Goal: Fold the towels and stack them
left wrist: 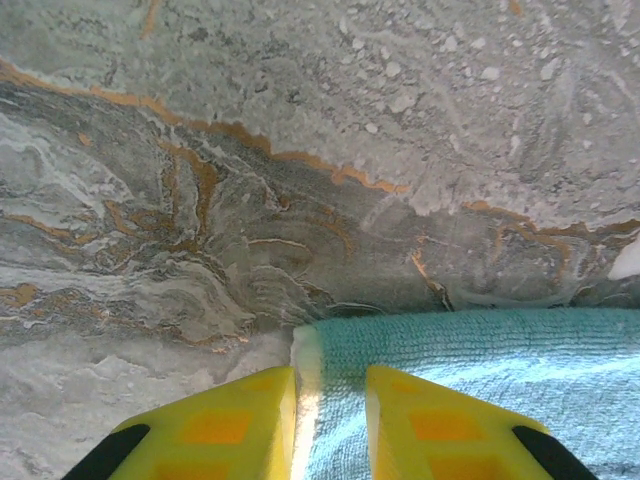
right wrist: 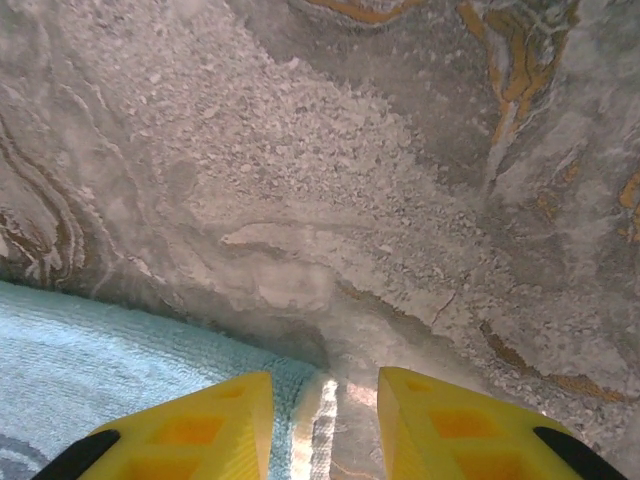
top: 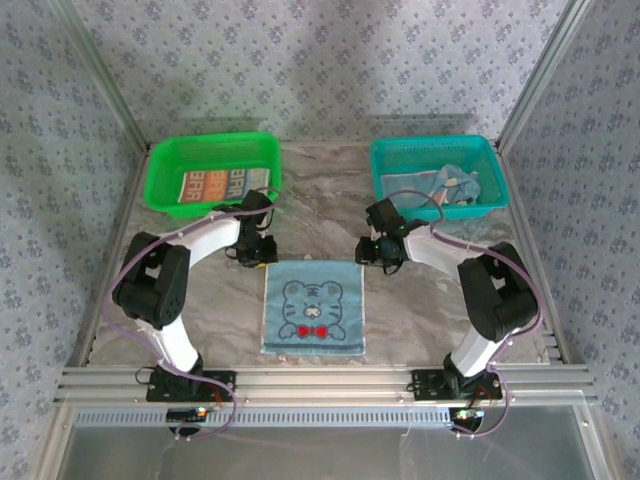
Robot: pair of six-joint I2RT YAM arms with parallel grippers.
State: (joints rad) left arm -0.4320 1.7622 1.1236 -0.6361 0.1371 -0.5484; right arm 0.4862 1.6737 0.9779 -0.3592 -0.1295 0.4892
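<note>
The top camera looks down from above and behind the arm bases (top: 190,382) over the whole table (top: 320,200). The wrist cameras sit close behind the left fingers (left wrist: 225,430) and right fingers (right wrist: 190,435), facing marble ahead. All three share the towel (top: 313,308) edge between the fingertips.

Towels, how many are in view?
3: face towel flat on the table, striped towel in the green basket, blue towel bunched in the teal basket; others could be hidden underneath.

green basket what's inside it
One striped towel with block letters lies on the green basket floor. The left arm covers the basket's near right corner, and anything beneath the towel is hidden.
</note>
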